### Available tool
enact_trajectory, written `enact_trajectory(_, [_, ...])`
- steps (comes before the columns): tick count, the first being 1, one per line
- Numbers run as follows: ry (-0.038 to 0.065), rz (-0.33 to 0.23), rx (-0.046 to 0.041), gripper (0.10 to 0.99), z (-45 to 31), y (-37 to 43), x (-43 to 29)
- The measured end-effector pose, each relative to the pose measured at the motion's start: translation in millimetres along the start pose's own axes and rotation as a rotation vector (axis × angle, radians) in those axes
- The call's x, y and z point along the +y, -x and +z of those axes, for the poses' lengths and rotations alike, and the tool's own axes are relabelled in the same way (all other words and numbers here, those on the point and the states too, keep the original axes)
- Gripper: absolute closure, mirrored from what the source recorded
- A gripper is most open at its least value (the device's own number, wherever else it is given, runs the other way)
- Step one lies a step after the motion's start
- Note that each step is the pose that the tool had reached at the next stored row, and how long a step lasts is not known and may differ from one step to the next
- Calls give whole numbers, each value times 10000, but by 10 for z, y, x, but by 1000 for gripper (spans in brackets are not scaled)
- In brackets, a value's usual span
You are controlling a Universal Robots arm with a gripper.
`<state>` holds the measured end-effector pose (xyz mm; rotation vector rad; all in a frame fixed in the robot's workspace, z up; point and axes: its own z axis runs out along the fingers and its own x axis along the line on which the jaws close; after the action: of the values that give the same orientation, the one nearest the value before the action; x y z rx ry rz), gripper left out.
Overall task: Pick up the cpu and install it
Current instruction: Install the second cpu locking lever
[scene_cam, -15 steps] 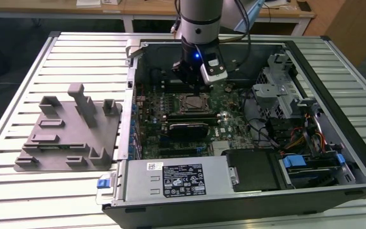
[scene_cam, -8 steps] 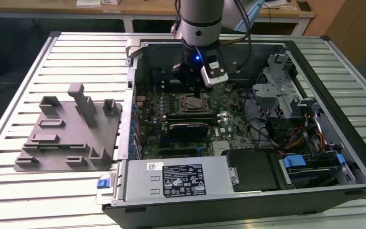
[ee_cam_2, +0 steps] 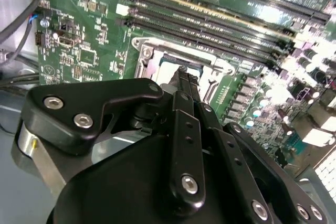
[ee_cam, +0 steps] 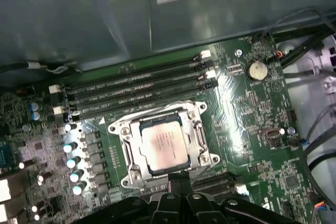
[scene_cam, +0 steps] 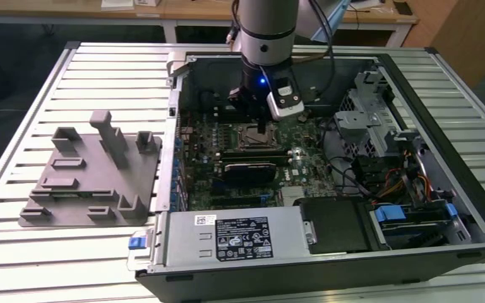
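The cpu [ee_cam: 165,144], a small square chip with a silvery top, lies flat inside the metal-framed motherboard socket [ee_cam: 126,153] in the first wrist view. My gripper [ee_cam: 179,176] hovers at the socket's edge, its two thin black fingers pressed together with nothing between them. In the second wrist view the gripper [ee_cam_2: 186,76] points down at the same socket [ee_cam_2: 149,56]. The exterior view shows the arm reaching into the open computer case, with the gripper [scene_cam: 260,131] just above the middle of the green motherboard [scene_cam: 302,164].
A grey fixture [scene_cam: 91,183] with holder blocks stands on the slatted table at the exterior view's left. Inside the case are memory slots [ee_cam: 142,85], a power supply [scene_cam: 234,237], a drive cage [scene_cam: 377,126] and loose cables [scene_cam: 394,177]. Case walls [ee_cam: 105,19] surround the board.
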<state>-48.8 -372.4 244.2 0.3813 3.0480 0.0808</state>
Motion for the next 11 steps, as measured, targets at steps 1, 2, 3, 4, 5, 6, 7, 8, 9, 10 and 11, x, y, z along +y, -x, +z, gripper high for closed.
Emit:
enact_trajectory(1, [1, 0, 0, 980, 0, 4, -16])
enact_trajectory(2, [1, 0, 0, 980, -1, 9, -35])
enact_trajectory(3, [1, 0, 0, 980, -1, 14, -54])
enact_trajectory(4, [1, 0, 0, 980, -1, 18, -73])
enact_trajectory(5, [0, -10, 1, 980, 0, 22, -90])
enact_trajectory(6, [2, -38, 2, 980, 4, 24, -100])
enact_trajectory(7, [9, -101, 5, 980, 12, 22, -104])
enact_trajectory(8, [15, -206, 12, 980, 20, 19, -107])
enact_trajectory(9, [22, -318, 19, 980, 27, 17, -109])
enact_trajectory(10, [27, -435, 28, 980, 34, 15, -111])
enact_trajectory(11, [34, -546, 37, 980, 42, 13, -113])
